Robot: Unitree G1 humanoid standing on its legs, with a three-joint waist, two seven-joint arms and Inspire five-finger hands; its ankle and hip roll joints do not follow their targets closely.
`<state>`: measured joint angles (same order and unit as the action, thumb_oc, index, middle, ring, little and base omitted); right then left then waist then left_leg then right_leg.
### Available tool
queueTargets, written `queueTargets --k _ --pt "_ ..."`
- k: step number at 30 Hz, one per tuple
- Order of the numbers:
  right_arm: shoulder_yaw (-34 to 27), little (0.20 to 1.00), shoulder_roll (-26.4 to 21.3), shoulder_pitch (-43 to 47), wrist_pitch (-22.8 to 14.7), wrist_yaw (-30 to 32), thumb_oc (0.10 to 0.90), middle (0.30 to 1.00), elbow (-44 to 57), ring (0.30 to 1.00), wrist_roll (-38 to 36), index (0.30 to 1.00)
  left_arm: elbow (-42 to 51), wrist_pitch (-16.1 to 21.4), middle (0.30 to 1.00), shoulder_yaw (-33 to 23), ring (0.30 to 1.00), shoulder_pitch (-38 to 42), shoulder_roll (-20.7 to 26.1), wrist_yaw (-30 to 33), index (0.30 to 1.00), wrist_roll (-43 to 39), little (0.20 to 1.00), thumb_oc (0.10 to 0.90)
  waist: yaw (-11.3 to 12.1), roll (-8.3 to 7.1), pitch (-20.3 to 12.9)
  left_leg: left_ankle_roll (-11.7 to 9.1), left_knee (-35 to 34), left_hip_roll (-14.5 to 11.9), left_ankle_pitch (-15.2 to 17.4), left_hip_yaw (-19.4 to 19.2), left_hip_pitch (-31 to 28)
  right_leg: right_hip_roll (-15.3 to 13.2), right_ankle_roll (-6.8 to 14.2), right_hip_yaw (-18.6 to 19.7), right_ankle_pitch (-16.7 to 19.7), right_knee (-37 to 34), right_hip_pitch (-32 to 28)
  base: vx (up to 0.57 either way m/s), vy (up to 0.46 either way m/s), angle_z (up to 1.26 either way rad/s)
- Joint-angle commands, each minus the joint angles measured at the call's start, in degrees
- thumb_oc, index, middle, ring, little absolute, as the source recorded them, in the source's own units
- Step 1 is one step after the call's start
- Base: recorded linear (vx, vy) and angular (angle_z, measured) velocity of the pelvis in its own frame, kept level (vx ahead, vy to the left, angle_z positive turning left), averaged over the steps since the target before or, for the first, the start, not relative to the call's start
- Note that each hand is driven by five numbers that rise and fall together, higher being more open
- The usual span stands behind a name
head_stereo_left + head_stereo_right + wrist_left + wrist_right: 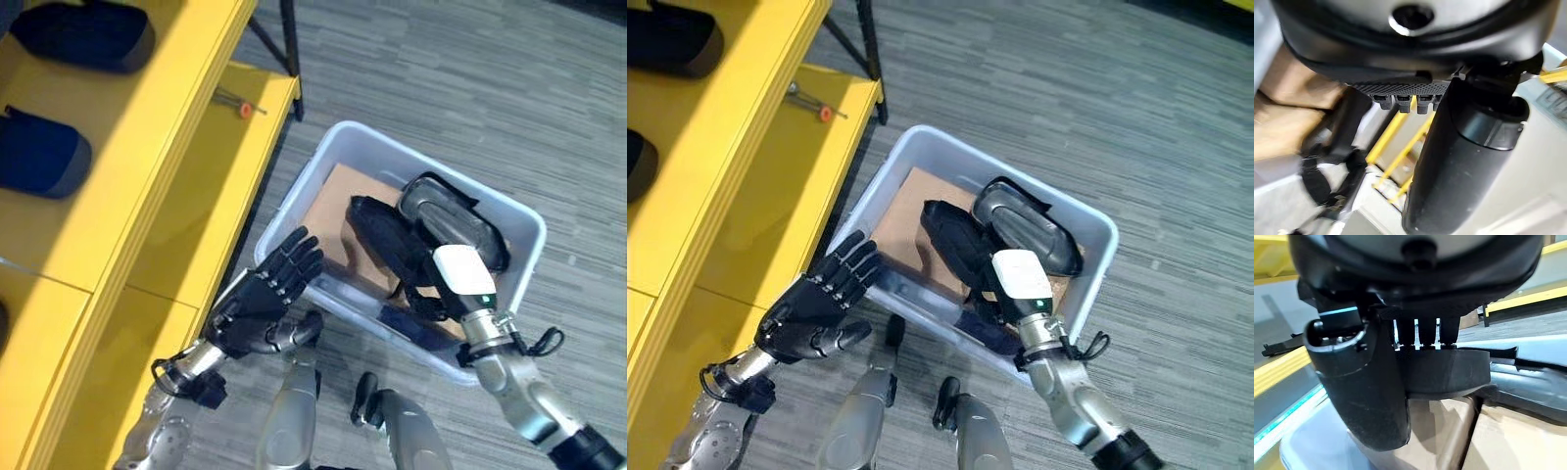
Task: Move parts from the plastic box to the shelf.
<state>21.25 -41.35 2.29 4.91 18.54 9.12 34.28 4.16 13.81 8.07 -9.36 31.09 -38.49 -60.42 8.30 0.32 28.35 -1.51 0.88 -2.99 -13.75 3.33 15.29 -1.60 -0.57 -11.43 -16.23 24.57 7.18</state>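
Lay in the translucent white plastic box (509, 220) on brown cardboard: one black moulded part (955, 250), with another held beside it by the right hand. Sat on grey plank-pattern flooring (470, 78), just beside a yellow shelf unit (176, 196) carrying black moulded parts and a small red-tipped tool (245, 110). Reached into the box from the near rim: right hand (1019, 279), white-covered, fingers curled over one dark part in its wrist view. Hovered outside the box's near-left corner: left hand (265, 299), fingers straight and spread, holding nothing.
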Motion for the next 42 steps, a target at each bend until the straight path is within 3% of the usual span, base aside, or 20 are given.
queueTargets --k 1,7,15,16,17,20,22,23,25,26,27,29,32,34,36,38,42 --pt "-5.30 0.300 -1.21 6.98 -8.41 3.52 0.400 0.300 7.00 0.300 -3.37 0.300 5.68 3.06 1.000 -1.35 1.000 -0.33 -1.05 -3.75 1.000 -0.84 1.000 0.900 0.07 -0.82 -3.26 1.72 0.15 1.41 10.61 -1.56 -5.85 0.92 1.54 1.04 5.74 -6.13 -1.30 0.05 -0.042 -0.10" --pt "-8.43 0.300 -1.29 5.09 -9.86 0.67 0.400 0.300 11.67 0.300 -4.97 0.300 6.83 1.83 1.000 -2.68 1.000 -2.38 -1.28 -4.34 1.000 -1.06 1.000 0.900 -0.52 -1.03 -6.73 1.32 -0.52 1.07 11.04 -2.05 -8.27 0.95 1.70 2.10 6.10 -9.07 -4.47 0.05 -0.008 -0.07" --pt "-8.26 0.300 1.77 4.21 -15.40 2.47 0.400 0.300 11.86 0.300 -8.44 0.300 6.99 1.37 1.000 -3.19 1.000 -4.29 -2.25 -2.64 1.000 0.09 1.000 0.900 -0.39 -1.35 -12.09 0.68 -0.27 0.64 11.69 -1.57 -10.68 0.87 1.37 1.57 5.39 -10.17 -8.01 0.01 -0.052 0.00" --pt "-7.92 0.300 2.70 4.34 -17.51 2.24 0.400 0.300 11.87 0.300 -10.21 0.300 6.88 1.93 1.000 -3.36 1.000 -4.32 -2.49 -1.96 1.000 0.44 1.000 0.900 -0.18 -1.32 -12.94 0.52 -0.07 0.72 11.76 -1.05 -11.02 0.92 1.12 1.10 5.08 -10.11 -8.76 -0.08 -0.156 0.04" --pt "-6.13 0.300 4.41 5.39 -17.68 0.63 0.400 0.300 11.42 0.300 -14.65 0.300 6.36 3.02 1.000 -3.21 1.000 -4.08 -3.16 -1.19 1.000 0.49 1.000 0.900 0.48 -0.85 -13.94 0.18 0.50 0.69 11.58 -0.08 -11.04 1.23 0.42 0.30 4.31 -9.40 -9.65 -0.10 -0.164 0.05" --pt "-3.76 0.300 6.54 6.39 -15.99 1.61 0.400 0.300 9.42 0.300 -15.27 0.300 5.95 2.86 1.000 -2.66 1.000 -3.96 -4.07 0.78 1.000 1.18 1.000 0.900 1.18 -0.15 -14.20 -0.19 0.93 0.70 10.99 1.57 -10.45 1.66 -0.39 -0.27 3.32 -7.98 -9.96 -0.05 -0.091 0.16" --pt "-1.45 0.300 8.86 7.81 -15.69 2.48 0.400 0.300 6.69 0.300 -15.82 0.300 4.72 4.98 1.000 -1.91 1.000 -3.82 -5.20 1.92 1.000 1.58 1.000 0.900 1.91 0.42 -14.20 -0.93 0.51 0.21 9.68 2.69 -9.96 2.13 -0.74 -0.55 2.89 -7.21 -10.11 -0.08 -0.105 0.42" --pt "0.50 0.300 12.24 9.03 -15.92 2.83 0.400 0.300 4.10 0.300 -16.10 0.300 3.60 8.45 1.000 -2.53 1.000 -4.65 -6.67 3.95 1.000 -0.47 1.000 0.900 2.45 1.38 -13.90 -2.81 -1.29 -2.60 5.77 0.76 -8.72 2.25 -0.48 -1.48 3.22 -7.76 -10.81 -0.12 -0.113 0.49" --pt "0.46 0.300 12.99 8.54 -14.91 3.31 0.400 0.300 4.30 0.300 -15.29 0.300 1.79 9.39 1.000 -3.01 1.000 -4.56 -7.58 4.79 1.000 0.55 1.000 0.900 1.92 1.76 -14.04 -3.37 -2.10 -4.92 3.45 -5.43 -7.55 1.64 -0.24 -4.03 3.65 -9.22 -11.94 -0.15 -0.097 1.42" --pt "-0.07 0.300 12.71 6.88 -15.17 3.18 0.400 0.300 4.77 0.300 -15.55 0.300 0.45 10.84 1.000 -2.57 1.000 -4.31 -8.25 3.74 1.000 1.14 1.000 0.900 0.87 1.81 -14.28 -3.46 -0.37 -6.67 3.34 -12.31 -6.37 0.32 -0.22 -7.15 4.30 -10.64 -12.30 -0.21 -0.046 1.88" --pt "-0.76 0.300 12.27 5.39 -16.07 3.53 0.400 0.300 5.15 0.300 -15.29 0.300 0.12 11.47 1.000 -2.43 1.000 -4.35 -8.13 3.30 1.000 1.19 1.000 0.900 -0.05 1.38 -14.23 -3.40 1.50 -7.61 4.66 -16.23 -6.54 -0.89 -0.06 -9.23 4.74 -11.40 -12.36 -0.23 0.014 1.71" --pt "-1.95 0.300 10.77 3.17 -18.13 3.75 0.400 0.300 5.12 0.300 -16.76 0.300 -0.11 12.99 1.000 -1.97 1.000 -3.69 -7.12 3.57 1.000 0.15 1.000 0.900 -1.93 -0.82 -14.64 -2.26 7.72 -7.82 12.69 -21.10 -10.04 -4.34 0.81 -11.98 5.92 -12.88 -11.85 -0.24 0.136 1.35" --pt "-2.92 0.300 9.78 3.37 -19.12 3.92 0.400 0.300 4.31 0.300 -19.04 0.300 0.53 14.13 1.000 -1.03 1.000 -2.16 -7.09 2.04 1.000 -2.48 1.000 0.900 -2.61 -1.99 -15.86 -1.90 12.85 -8.35 15.07 -22.23 -12.50 -6.04 0.79 -13.76 7.24 -14.02 -10.72 -0.20 0.203 0.53" --pt "-3.47 0.300 9.70 3.44 -19.49 3.56 0.400 0.300 4.19 0.300 -19.58 0.300 1.16 13.60 1.000 -0.71 1.000 -1.11 -7.32 2.86 1.000 -2.55 1.000 0.900 -2.80 -1.97 -16.74 -2.27 13.72 -8.97 14.63 -22.04 -13.98 -6.68 0.73 -14.67 7.66 -14.18 -10.03 -0.17 0.293 0.36" --pt "-3.60 0.300 10.07 4.08 -19.77 1.53 0.400 0.300 4.27 0.300 -21.49 0.300 0.57 12.38 1.000 -0.21 1.000 1.32 -8.00 4.15 1.000 1.17 1.000 0.900 -3.10 -0.86 -18.98 -3.39 9.88 -9.18 13.62 -21.02 -18.81 -7.69 1.12 -15.40 8.38 -14.65 -8.92 -0.22 0.576 0.61" --pt "-3.94 0.300 10.15 4.05 -19.26 1.14 0.400 0.300 4.87 0.300 -21.06 0.300 0.24 12.88 1.000 -0.36 1.000 1.55 -7.35 4.51 1.000 2.63 1.000 0.900 -3.15 -0.20 -19.49 -3.30 6.31 -8.55 14.36 -21.43 -19.62 -8.53 2.01 -15.93 8.81 -14.18 -8.42 -0.15 0.398 0.67" --pt "-5.00 0.300 10.39 4.31 -17.23 4.95 0.400 0.300 8.08 0.300 -20.08 0.300 0.95 13.56 1.000 -0.72 1.000 1.20 -4.90 3.41 1.000 2.78 1.000 0.900 -2.17 0.80 -19.64 -1.67 0.40 -6.04 17.01 -22.45 -21.01 -12.43 5.26 -18.09 10.25 -12.72 -8.78 -0.16 0.419 0.72"
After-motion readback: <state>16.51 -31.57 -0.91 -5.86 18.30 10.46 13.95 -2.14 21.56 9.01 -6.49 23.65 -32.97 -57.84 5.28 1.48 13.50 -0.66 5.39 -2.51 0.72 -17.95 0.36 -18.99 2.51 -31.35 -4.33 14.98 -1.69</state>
